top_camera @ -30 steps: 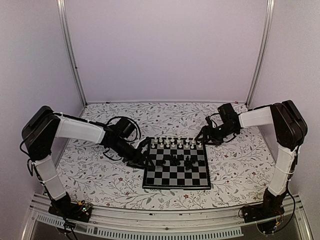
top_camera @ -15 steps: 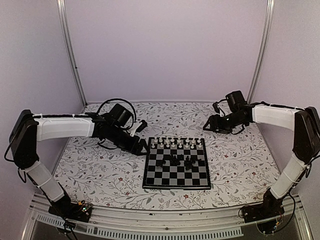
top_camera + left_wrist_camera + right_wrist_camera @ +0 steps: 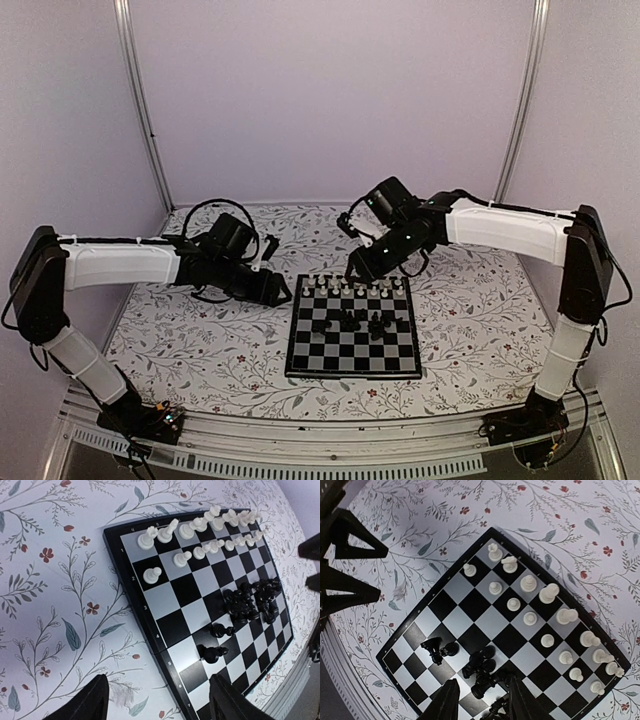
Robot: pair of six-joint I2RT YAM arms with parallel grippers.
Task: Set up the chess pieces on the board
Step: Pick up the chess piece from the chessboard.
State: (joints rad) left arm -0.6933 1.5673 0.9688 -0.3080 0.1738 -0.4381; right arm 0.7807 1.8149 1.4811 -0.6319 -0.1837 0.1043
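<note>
The board point(image 3: 352, 356) lies in the middle of the floral cover. White chess pieces point(image 3: 355, 287) stand in two rows along its far edge. Black chess pieces point(image 3: 350, 322) are bunched near the board's middle, some lying down point(image 3: 485, 672); two more point(image 3: 216, 642) sit apart. My left gripper point(image 3: 283, 292) hangs open just left of the board, its fingers point(image 3: 92, 700) straddling the board's rim point(image 3: 150, 640). Held high over the middle of the board's far side, my right gripper point(image 3: 357, 268) is open with a narrow gap and nothing in it.
The floral table cover point(image 3: 200, 340) spreads on all sides of the board. Metal posts point(image 3: 145, 120) stand at the back corners, and a rail point(image 3: 300, 440) runs along the near edge. The left gripper's fingers point(image 3: 350, 550) show at the right wrist view's upper left.
My right arm has swung left, from beyond the board's far-right corner to above the middle of its far side, and its jaws have narrowed. The left gripper drew back from the board's left edge.
</note>
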